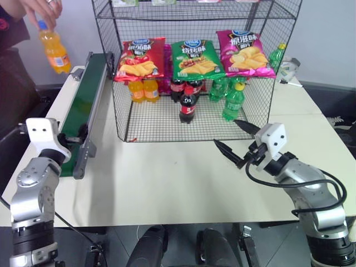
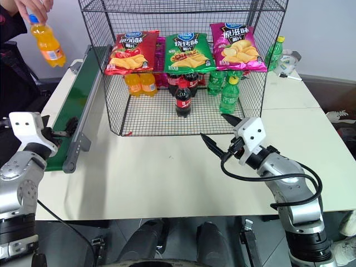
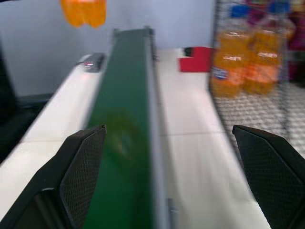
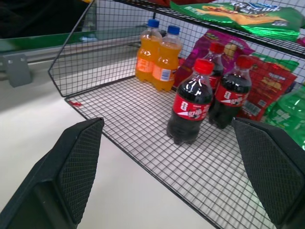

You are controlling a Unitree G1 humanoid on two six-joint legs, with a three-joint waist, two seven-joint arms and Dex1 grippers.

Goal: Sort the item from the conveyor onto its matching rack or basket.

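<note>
A person's hand holds the item, an orange soda bottle (image 1: 54,50) with a blue cap, in the air above the far end of the conveyor (image 1: 83,94). The conveyor's dark green belt runs along the table's left side. The black wire rack (image 1: 156,119) stands at the middle back, with two orange soda bottles (image 4: 157,57) in its lower left corner. My left gripper (image 3: 169,129) is open and empty over the near end of the belt, pointing along it. My right gripper (image 1: 226,132) is also open and empty, above the table just in front of the rack.
Red-capped cola bottles (image 1: 187,103) and green soda bottles (image 1: 233,100) stand on the rack's lower tier. Three chip bags (image 1: 194,58) lie on the tier above. A small white object (image 1: 289,69) sits on the table behind the rack's right side.
</note>
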